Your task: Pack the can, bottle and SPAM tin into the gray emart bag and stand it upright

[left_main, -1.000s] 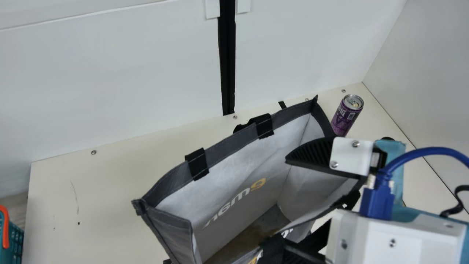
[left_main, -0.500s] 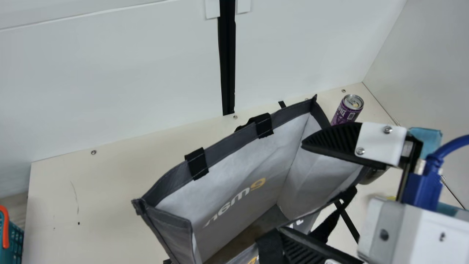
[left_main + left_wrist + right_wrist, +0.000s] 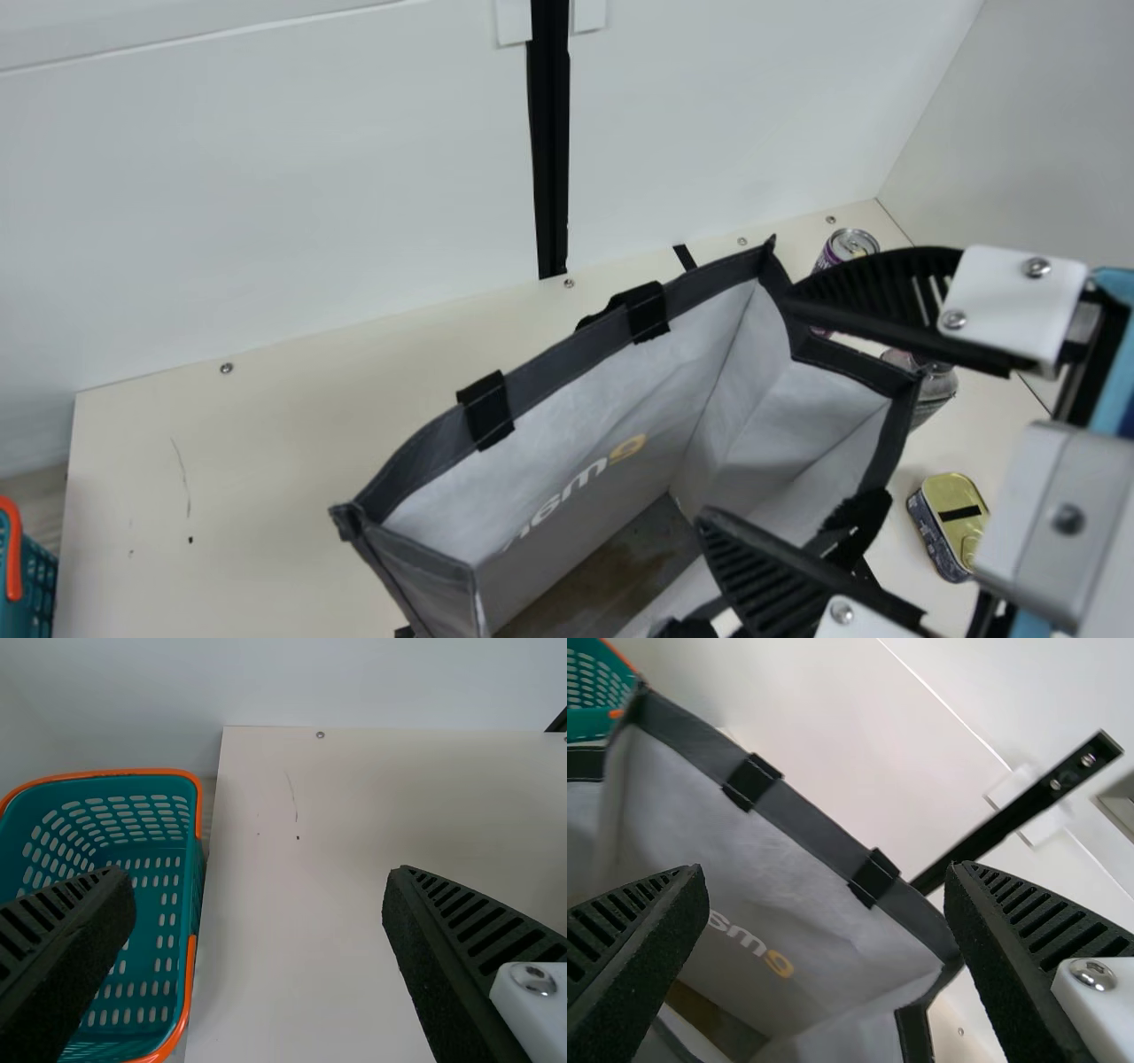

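Now that the gray emart bag gapes more, packing looks closer

While the right gripper has slid to the right of the frame, the right end of the bag has spread out too. I think that helps, because a big mouth is easier to drop things into. The SPAM tin has come into sight at the lower right, and the bottle shows better above it. The can is at the upper right, partly behind a finger. All three are outside the bag, so the packing is still to do.

The right gripper's jaws are wide apart and hold nothing. One finger is over the bag's right end and the other is by the near side. I can't tell if they touch the cloth. The left gripper is wide open too, with nothing in it, near the teal basket.
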